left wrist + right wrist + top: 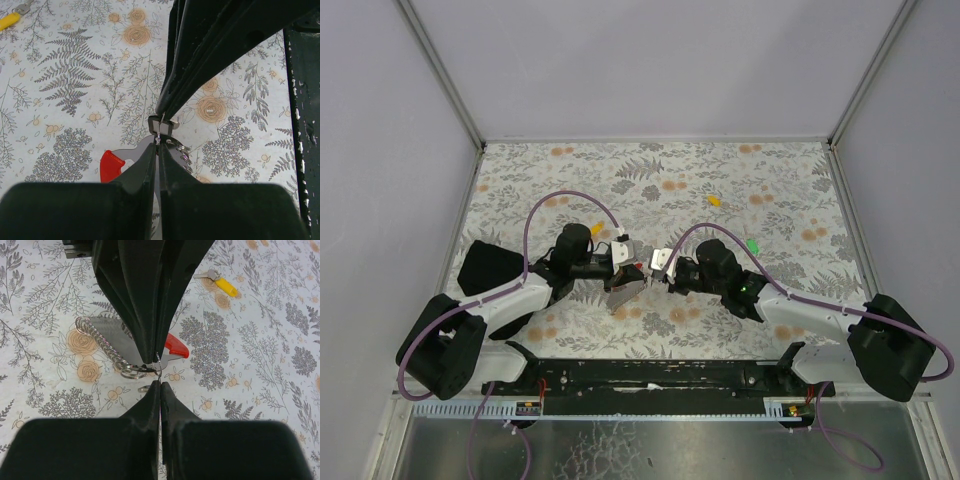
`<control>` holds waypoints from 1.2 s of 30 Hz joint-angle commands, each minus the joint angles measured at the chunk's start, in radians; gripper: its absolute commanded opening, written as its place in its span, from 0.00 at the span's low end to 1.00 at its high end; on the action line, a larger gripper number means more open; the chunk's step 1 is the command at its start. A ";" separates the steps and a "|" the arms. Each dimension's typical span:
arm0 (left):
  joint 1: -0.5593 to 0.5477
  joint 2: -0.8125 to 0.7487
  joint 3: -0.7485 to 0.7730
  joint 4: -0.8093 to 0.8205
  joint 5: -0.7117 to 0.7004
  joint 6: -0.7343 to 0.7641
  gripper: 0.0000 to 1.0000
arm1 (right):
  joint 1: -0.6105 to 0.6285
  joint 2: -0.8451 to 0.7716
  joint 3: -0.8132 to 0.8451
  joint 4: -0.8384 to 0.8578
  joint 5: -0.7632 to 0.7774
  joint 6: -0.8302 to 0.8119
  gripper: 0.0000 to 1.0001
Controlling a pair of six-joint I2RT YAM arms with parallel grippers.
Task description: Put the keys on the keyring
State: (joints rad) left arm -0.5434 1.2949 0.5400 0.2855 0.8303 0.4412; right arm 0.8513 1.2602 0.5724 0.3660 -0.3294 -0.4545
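Observation:
My two grippers meet tip to tip at the middle of the table. My left gripper [632, 277] [158, 146] is shut on the keyring, gripping a thin metal ring beside its flat grey fan-shaped piece [107, 337]. The red loop [111, 165] [176, 346] sticks out beside the fingers, and small metal rings [102, 342] line the grey edge. My right gripper [658, 266] [160, 383] is shut on a thin metal ring of the keyring. The thin ring [159, 369] is between the tips of the two grippers.
Loose keys lie on the floral cloth: orange [597, 228], yellow [715, 200] [9, 21] and green [753, 245]. A yellow-looking key [222, 285] lies beyond the keyring. A black flat object [485, 268] sits at the left. Walls enclose the table.

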 commanded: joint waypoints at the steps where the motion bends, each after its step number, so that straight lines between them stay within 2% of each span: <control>1: -0.005 -0.003 0.023 0.060 0.007 -0.009 0.00 | 0.002 0.004 0.025 0.061 0.023 0.019 0.00; 19: -0.004 -0.005 0.023 0.061 0.018 -0.008 0.00 | 0.002 0.014 0.027 0.085 0.017 0.042 0.00; 36: -0.004 -0.007 0.017 0.081 -0.032 -0.023 0.00 | 0.002 -0.021 0.009 0.063 0.037 0.031 0.00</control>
State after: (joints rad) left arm -0.5434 1.2949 0.5400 0.2981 0.8051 0.4255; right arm 0.8513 1.2629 0.5724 0.3866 -0.2974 -0.4255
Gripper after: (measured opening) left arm 0.009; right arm 0.011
